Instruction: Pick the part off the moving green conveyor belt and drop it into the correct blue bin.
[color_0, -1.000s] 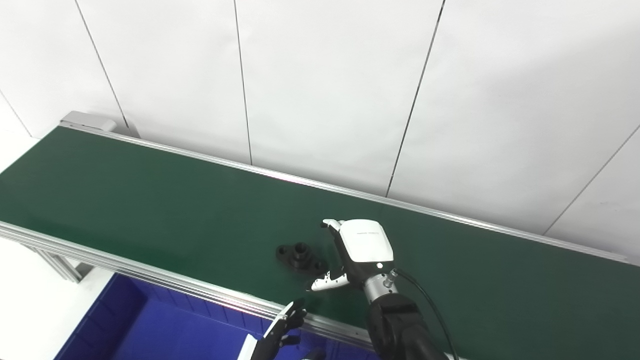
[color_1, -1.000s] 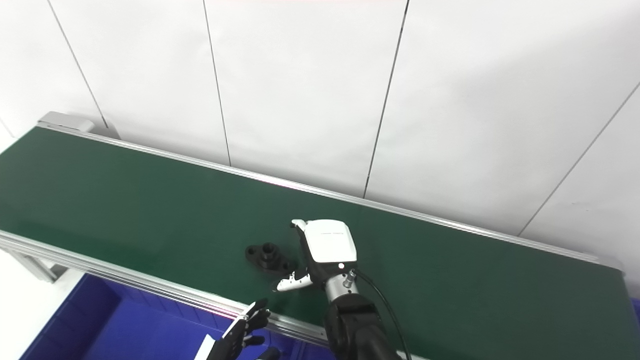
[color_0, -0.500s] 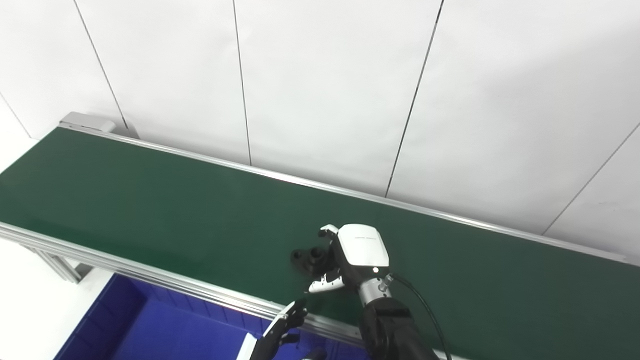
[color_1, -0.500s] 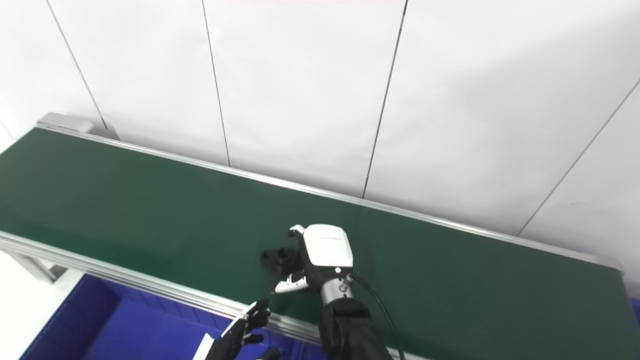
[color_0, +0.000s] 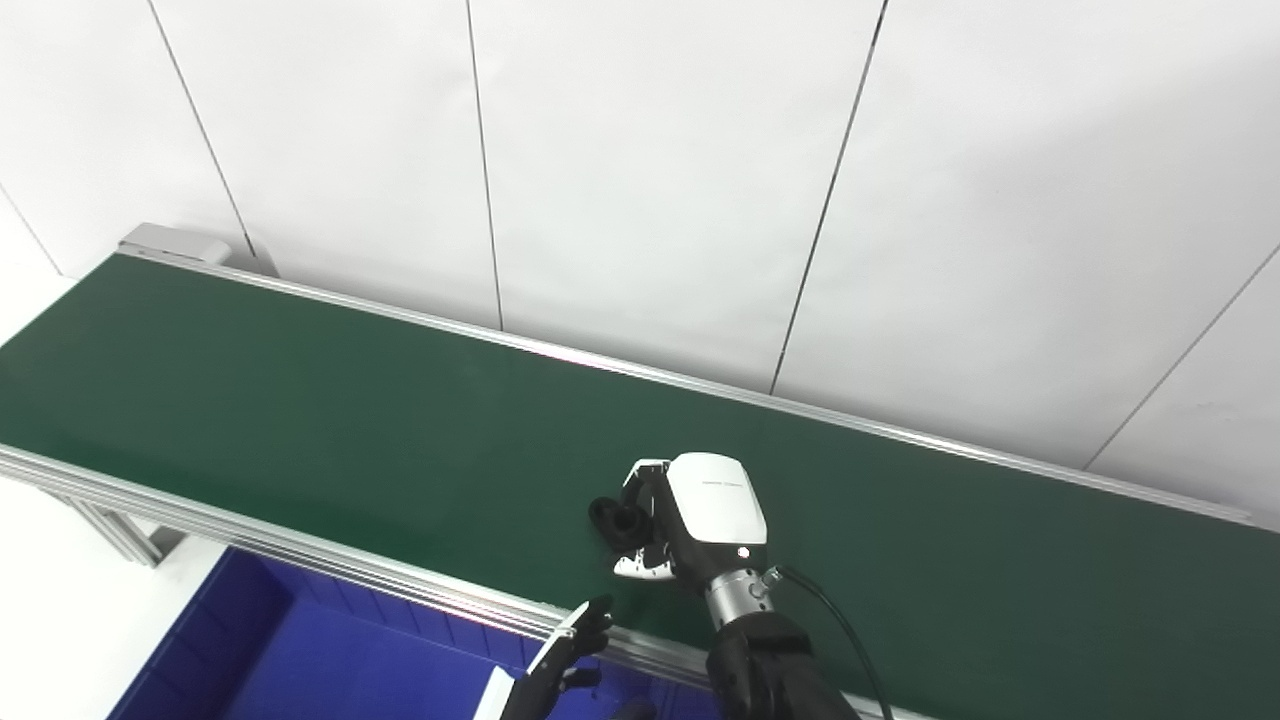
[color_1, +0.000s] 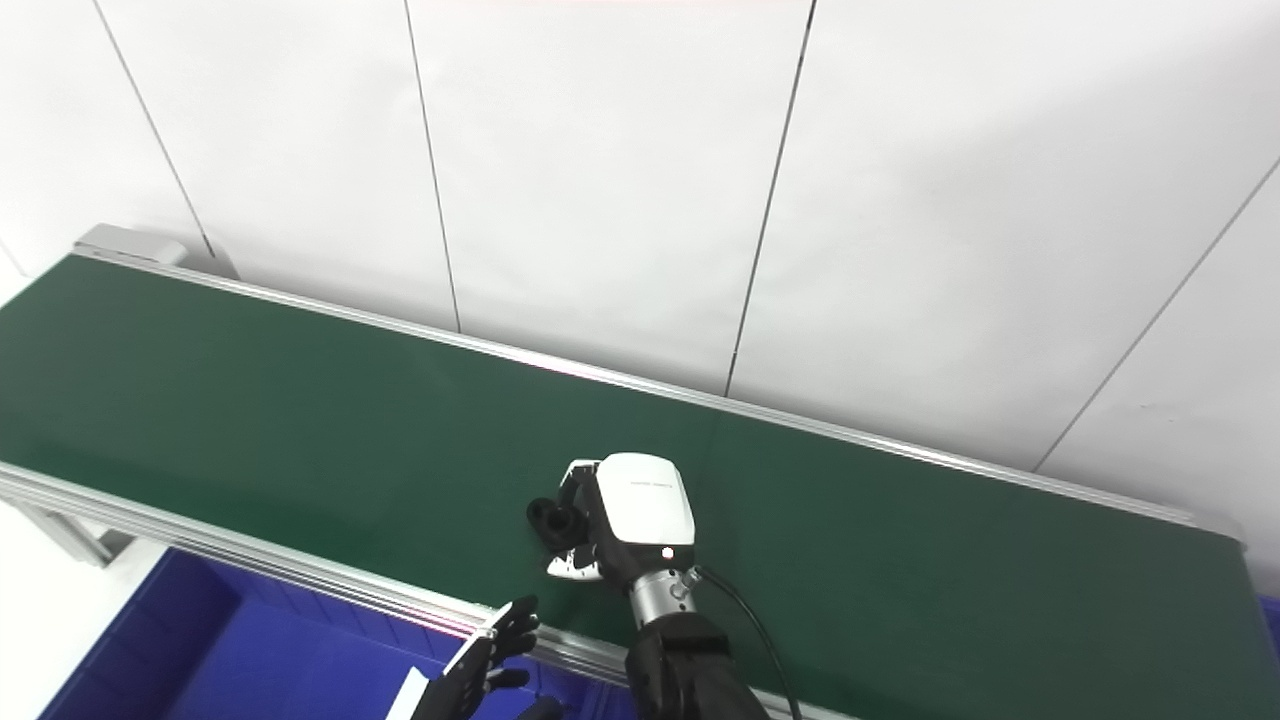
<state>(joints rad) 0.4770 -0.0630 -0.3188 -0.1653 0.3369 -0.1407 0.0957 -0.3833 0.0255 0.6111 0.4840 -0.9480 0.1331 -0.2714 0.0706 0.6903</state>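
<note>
Left eye view shows the right robot hand (color_0: 700, 515) over the near half of the green conveyor belt (color_0: 300, 420), its fingers (color_0: 640, 480) curled around the black part (color_0: 612, 518) and the thumb tucked in under it on the near side. The part peeks out at the left of the hand, low against the belt surface; whether it has been lifted clear of the belt cannot be told. Coming down from above with the palm facing left lets the fingers and thumb pinch the part from its far and near sides, which suits a thing riding on a moving surface.

The left robot hand (color_0: 555, 665) waits low at the near edge, just past the belt's aluminium rail (color_0: 300, 555), fingers spread and holding nothing. It hangs over the blue bin (color_0: 260, 650), which sits below the belt on the near left, probably so a dropped part lands inside. No second bin is clearly seen.
</note>
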